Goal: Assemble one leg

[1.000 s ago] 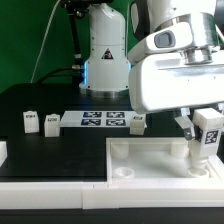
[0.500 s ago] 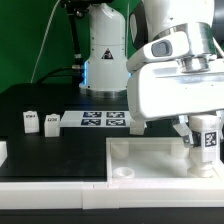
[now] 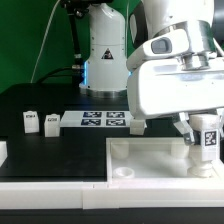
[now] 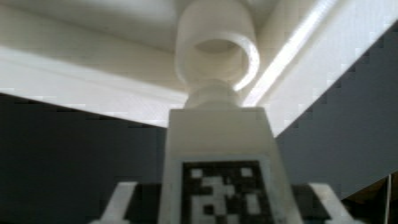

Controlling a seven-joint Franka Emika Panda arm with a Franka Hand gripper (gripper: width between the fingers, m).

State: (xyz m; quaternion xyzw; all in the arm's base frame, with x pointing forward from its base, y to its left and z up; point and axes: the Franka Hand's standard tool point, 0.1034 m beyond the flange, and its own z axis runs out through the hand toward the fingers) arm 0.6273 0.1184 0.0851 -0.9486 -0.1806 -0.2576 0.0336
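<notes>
In the exterior view, the tray (image 3: 150,152) is cut off by the right edge. The third loose leg (image 3: 138,122) is partly hidden behind the arm's white housing (image 3: 170,90). The tags on the first loose leg (image 3: 30,121) and second loose leg (image 3: 51,122) are too small to be read. In the wrist view, the held leg (image 4: 222,150) is blurred and its tag (image 4: 222,195) is cut off by the picture's edge.

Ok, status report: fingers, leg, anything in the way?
Gripper shut on leg. Leg upright at corner socket, seating unclear. Socket looks unobstructed.
</notes>
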